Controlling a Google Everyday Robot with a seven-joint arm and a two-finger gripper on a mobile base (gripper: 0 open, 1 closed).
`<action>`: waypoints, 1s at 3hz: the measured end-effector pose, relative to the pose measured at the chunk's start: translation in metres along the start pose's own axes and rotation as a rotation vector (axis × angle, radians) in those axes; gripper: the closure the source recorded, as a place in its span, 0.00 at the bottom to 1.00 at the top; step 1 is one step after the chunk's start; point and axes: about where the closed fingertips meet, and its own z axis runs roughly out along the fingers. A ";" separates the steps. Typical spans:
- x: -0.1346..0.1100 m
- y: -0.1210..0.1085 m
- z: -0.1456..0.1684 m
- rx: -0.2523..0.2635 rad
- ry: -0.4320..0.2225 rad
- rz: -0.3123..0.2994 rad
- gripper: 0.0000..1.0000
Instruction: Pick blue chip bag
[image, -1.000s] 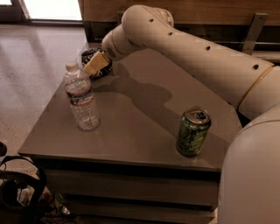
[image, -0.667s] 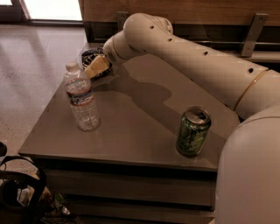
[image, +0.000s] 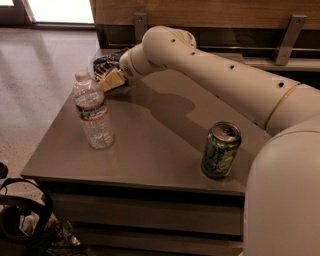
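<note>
At upper left of frame: gripper (image: 112, 80) beside blue chip bag (image: 101, 64) on table's far left corner; grip state cannot tell. Bag lettering, bottle label unreadable. Water bottle (image: 93, 112) left, green can (image: 220, 150) right. Grey tabletop (image: 155, 135), speckled floor (image: 35, 85).

The arm (image: 215, 75) reaches across the grey surface (image: 150, 140) to its far left corner, where the tool (image: 112, 80) sits against the blue chip bag (image: 103, 64) (dark foil, pale lettering, partly hidden behind the wrist). A clear water bottle (image: 93, 112) stands upright near the bag, toward the front left. A green can (image: 220, 150) stands upright, well apart, near the front right edge.
</note>
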 end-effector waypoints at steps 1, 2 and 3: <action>0.000 0.001 0.001 -0.003 0.001 -0.001 0.42; 0.001 0.003 0.003 -0.007 0.002 -0.001 0.66; 0.001 0.005 0.006 -0.011 0.004 -0.002 0.97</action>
